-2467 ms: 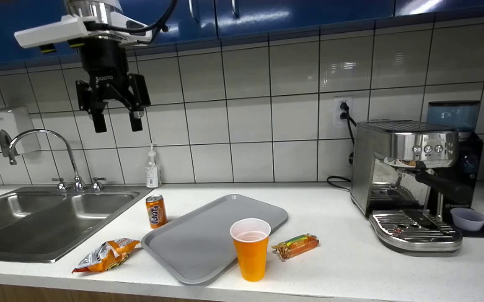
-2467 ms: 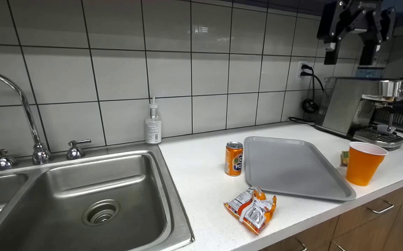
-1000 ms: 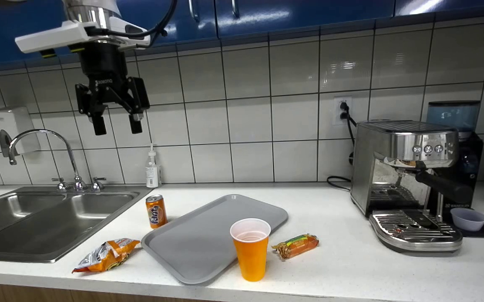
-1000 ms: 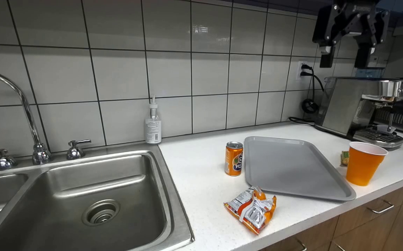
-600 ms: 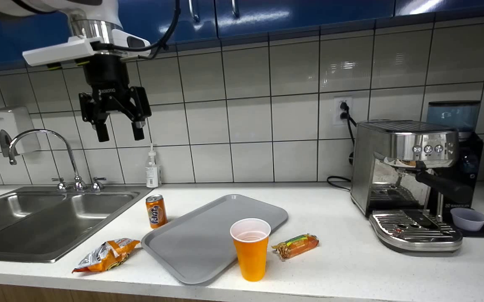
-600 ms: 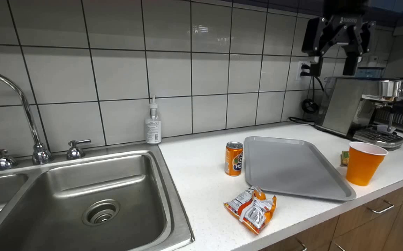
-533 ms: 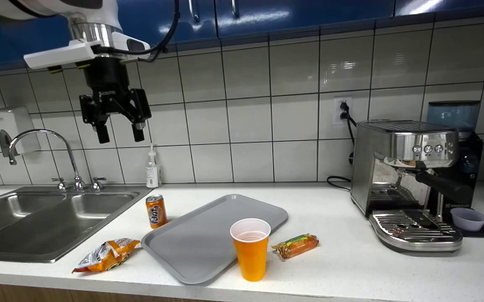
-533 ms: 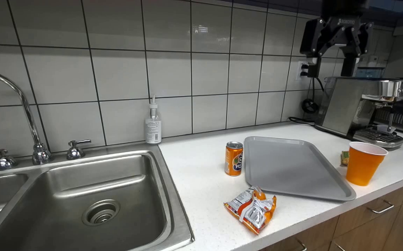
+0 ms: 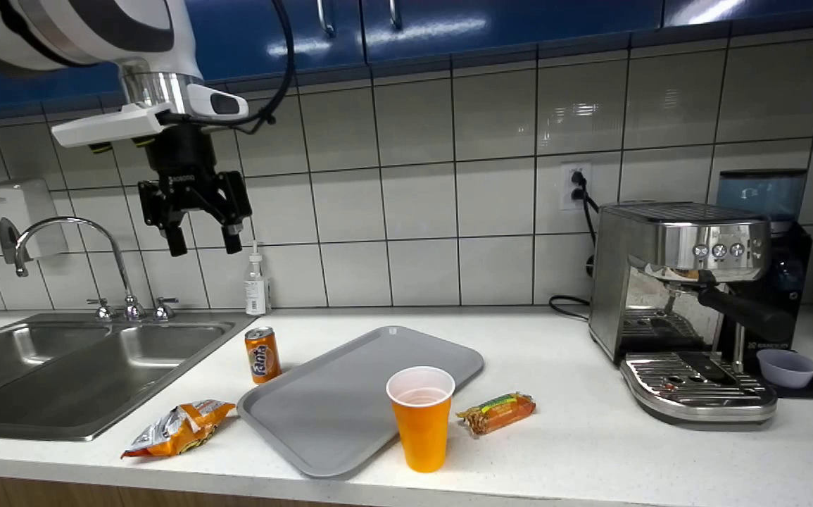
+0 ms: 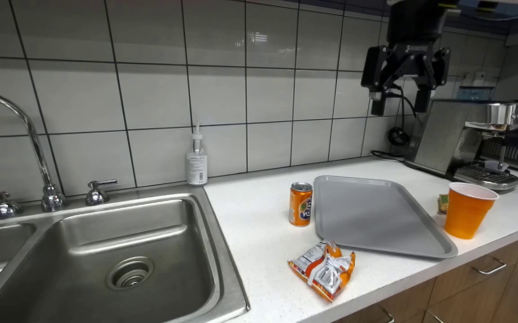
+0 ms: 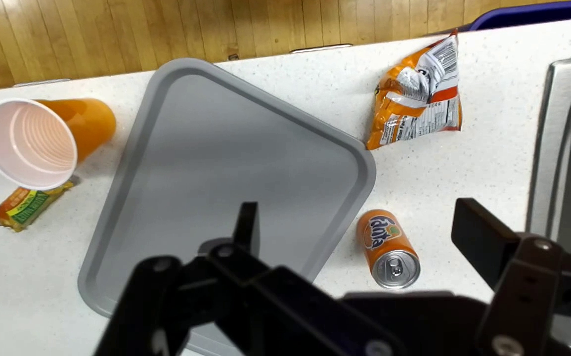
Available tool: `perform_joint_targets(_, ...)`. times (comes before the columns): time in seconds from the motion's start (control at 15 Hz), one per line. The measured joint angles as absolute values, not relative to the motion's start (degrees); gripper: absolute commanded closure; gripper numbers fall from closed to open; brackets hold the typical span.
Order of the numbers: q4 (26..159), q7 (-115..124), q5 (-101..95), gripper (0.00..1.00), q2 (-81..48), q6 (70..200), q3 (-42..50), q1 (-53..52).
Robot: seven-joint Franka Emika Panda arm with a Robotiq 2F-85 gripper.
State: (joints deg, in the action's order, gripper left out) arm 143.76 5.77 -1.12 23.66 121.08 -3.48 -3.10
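In an exterior view, the viewpoint stands well back and faces the tiled wall [image 9: 420,204] nearly squarely, coffee machine [image 9: 681,232] at three o'clock. In an exterior view, the viewpoint stands closer, sink [image 10: 84,278] at eight o'clock, facing obliquely along the counter [image 10: 263,251]. My wrist view looks steeply down on the tray [image 11: 206,173], which both exterior views share.

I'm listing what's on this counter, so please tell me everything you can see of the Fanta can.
The Fanta can is cylindrical and orange, metal by its look, with dark blue Fanta lettering and a silver top bearing a pull tab; whether it has been opened is too small to tell. It stands upright on the white counter, between the sink and the gray tray, close to the tray but apart from it. Only the counter touches it; the open gripper hangs higher up, clear of it.
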Motion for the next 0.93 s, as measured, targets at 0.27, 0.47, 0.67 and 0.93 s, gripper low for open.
perform_joint_targets(0.27, 143.5, 6.9, -1.1, 0.00, 21.3, 123.3, -4.6, -3.2)
perform_joint_targets(0.47, 143.0, 7.8, -1.1, 0.00, 19.4, 124.4, -5.5, -3.4)
perform_joint_targets(0.67, 142.0, 9.0, -1.1, 0.00, 17.2, 125.4, -6.3, -3.8)
perform_joint_targets(0.93, 140.2, 10.8, -1.1, 0.00, 14.1, 126.5, -7.1, -3.9)
